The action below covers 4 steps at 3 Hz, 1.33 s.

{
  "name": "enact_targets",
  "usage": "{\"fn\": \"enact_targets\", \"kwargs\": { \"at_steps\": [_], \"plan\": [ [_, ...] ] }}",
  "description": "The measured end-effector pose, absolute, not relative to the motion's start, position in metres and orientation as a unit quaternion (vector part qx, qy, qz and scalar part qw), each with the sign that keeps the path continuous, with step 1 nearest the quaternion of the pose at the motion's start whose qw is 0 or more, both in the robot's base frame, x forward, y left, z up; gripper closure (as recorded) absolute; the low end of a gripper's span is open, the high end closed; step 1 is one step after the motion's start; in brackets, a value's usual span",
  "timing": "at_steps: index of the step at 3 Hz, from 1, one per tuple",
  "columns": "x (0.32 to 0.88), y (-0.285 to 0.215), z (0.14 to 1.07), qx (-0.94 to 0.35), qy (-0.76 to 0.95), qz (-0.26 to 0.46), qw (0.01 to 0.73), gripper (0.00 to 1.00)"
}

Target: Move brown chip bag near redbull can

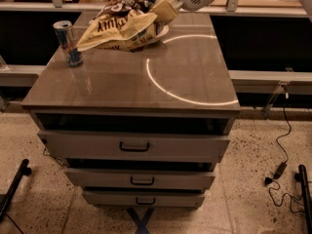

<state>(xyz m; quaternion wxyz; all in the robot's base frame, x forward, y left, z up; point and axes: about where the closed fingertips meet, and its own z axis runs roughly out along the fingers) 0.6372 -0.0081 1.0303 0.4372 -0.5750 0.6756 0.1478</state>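
Cabinet (131,82): three drawers, grey top. You had everything on its far half.

Bag (122,26) was at 12 o'clock on the top, crumpled. Its long axis ran down toward 8 o'clock, and its low tip met the can's right edge in view. Could not tell whether its underside touched the top or hung just above.

Judged the task mostly done, since the bag was already close to the can. What was left for you was to set it down and let go.

Gripper (165,11) was at 2 o'clock of the bag, near the frame's upper edge. Its jaws were clamped on the bag's high end, tan fingers pinching the foil with little gap between them.

Can stood upright at 10 o'clock on the top, at 8 o'clock of the bag.
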Motion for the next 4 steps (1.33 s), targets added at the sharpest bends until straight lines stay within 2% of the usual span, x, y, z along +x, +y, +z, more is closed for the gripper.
{"fn": "enact_targets", "kwargs": {
  "at_steps": [2,4],
  "plan": [
    [0.674,0.057,1.008,-0.601,0.602,0.163,0.501,1.0],
    [0.699,0.073,0.962,-0.6,0.597,0.157,0.509,1.0]
  ]
}}
